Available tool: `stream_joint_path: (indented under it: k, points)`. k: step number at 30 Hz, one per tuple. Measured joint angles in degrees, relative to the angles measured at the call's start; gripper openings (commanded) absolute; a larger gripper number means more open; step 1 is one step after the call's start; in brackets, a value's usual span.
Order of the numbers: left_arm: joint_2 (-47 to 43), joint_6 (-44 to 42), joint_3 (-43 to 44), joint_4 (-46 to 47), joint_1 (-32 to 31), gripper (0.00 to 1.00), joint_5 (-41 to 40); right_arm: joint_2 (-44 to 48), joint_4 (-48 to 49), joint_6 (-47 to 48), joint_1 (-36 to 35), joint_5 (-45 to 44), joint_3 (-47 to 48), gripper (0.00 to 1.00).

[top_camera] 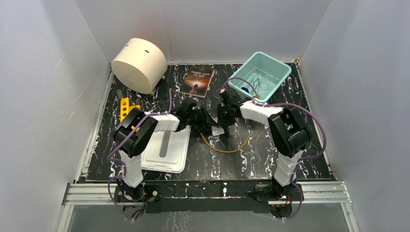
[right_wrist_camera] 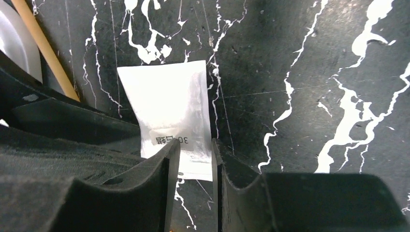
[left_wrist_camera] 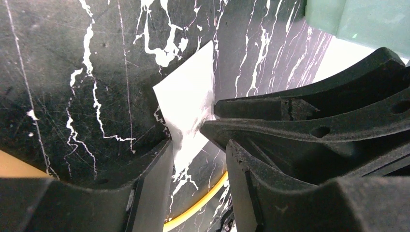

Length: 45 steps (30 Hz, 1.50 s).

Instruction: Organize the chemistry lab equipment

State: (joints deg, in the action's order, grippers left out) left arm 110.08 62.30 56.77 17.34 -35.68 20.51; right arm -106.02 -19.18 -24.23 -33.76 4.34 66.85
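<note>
A white packet (top_camera: 218,131) lies flat on the black marbled table between both arms. My right gripper (right_wrist_camera: 194,147) is narrowly open, its fingertips set down over the packet's (right_wrist_camera: 169,108) near edge, a strip of packet showing between them. My left gripper (left_wrist_camera: 198,150) is open wider, with a corner of the packet (left_wrist_camera: 186,101) between its fingertips. In the top view the left gripper (top_camera: 210,125) and right gripper (top_camera: 224,124) nearly touch. Tan rubber tubing (top_camera: 227,149) loops just in front of them and also shows in the left wrist view (left_wrist_camera: 198,205).
A teal bin (top_camera: 275,67) at the back right holds metal tongs (top_camera: 261,82) and a blue-ended item (top_camera: 246,90). A dark book (top_camera: 197,79), a cream cylinder (top_camera: 139,65), a yellow piece (top_camera: 124,107) and a white tray (top_camera: 167,150) lie to the left.
</note>
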Motion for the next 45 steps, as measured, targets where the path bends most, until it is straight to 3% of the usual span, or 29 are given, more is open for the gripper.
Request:
stream_joint_path:
  k: [7, 15, 23, 30, 41, 45]
  points:
    - [0.0, 1.0, -2.5, 5.1, 0.0, 0.32, -0.4, 0.3, 1.3, 0.7, 0.4, 3.5, -1.1, 0.35]
    - [0.0, 0.4, -3.7, 6.2, 0.0, 0.00, -0.9, 0.3, 1.8, 0.8, 0.5, 6.4, -1.7, 0.35]
    - [-0.9, -3.8, -3.5, 4.0, 0.4, 0.00, -1.0, 0.7, 1.2, 0.1, 1.4, 6.8, -1.7, 0.41]
    - [-8.0, -11.5, -2.8, -0.1, 5.3, 0.00, 3.4, 3.1, -3.9, 1.7, 4.8, 10.1, 0.5, 0.59]
    - [-13.9, -24.2, 11.2, -8.5, 12.1, 0.00, 13.2, 13.6, 0.7, 1.0, 6.2, 19.8, 10.4, 0.83]
    - [-14.6, -26.4, 16.0, -8.9, 12.1, 0.00, 17.1, 15.0, 5.6, -3.5, 7.8, 21.6, 11.0, 0.86]
